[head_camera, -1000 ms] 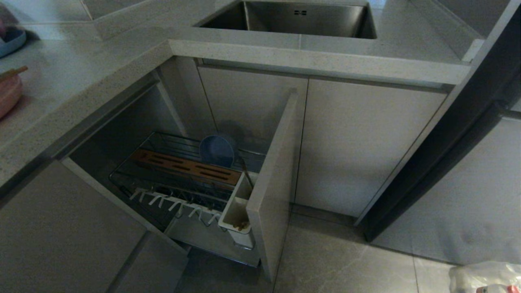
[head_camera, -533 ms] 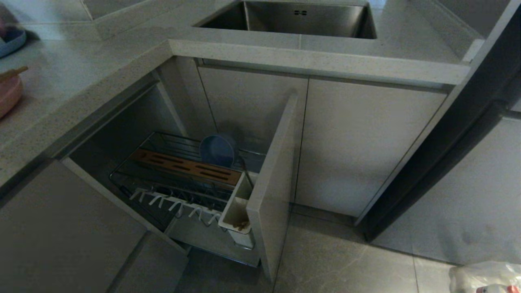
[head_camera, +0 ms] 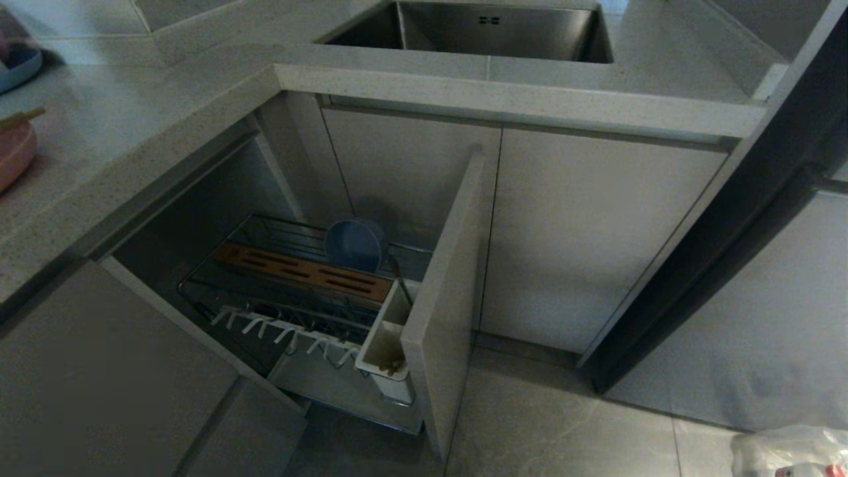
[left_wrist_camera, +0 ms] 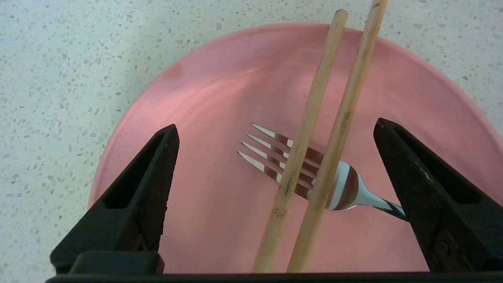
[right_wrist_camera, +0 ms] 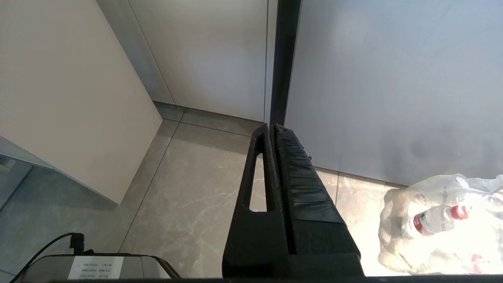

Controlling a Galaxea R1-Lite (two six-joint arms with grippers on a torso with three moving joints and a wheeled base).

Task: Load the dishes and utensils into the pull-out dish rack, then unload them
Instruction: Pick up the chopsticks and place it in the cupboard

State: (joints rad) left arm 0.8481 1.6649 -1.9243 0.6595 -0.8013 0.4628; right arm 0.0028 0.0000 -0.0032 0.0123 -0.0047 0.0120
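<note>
The pull-out dish rack (head_camera: 265,301) stands drawn out of the lower cabinet, with the blue-grey bowl (head_camera: 354,245) on edge at its back. The salmon-pink plate (left_wrist_camera: 220,98) lies on the speckled counter, and its edge shows at the far left of the head view (head_camera: 12,156). On the plate the two chopsticks (left_wrist_camera: 314,118) lie across the tines of the silver fork (left_wrist_camera: 347,186). My left gripper (left_wrist_camera: 275,125) hovers just above them, open, one finger on each side, holding nothing. My right gripper (right_wrist_camera: 272,127) hangs shut and empty over the floor.
The rack's beige door front (head_camera: 444,298) juts out towards me, with the white utensil cup (head_camera: 384,344) behind it. A steel sink (head_camera: 490,30) is set in the counter. A blue plate (head_camera: 16,66) sits far left. A plastic bag of bottles (right_wrist_camera: 440,224) lies on the floor.
</note>
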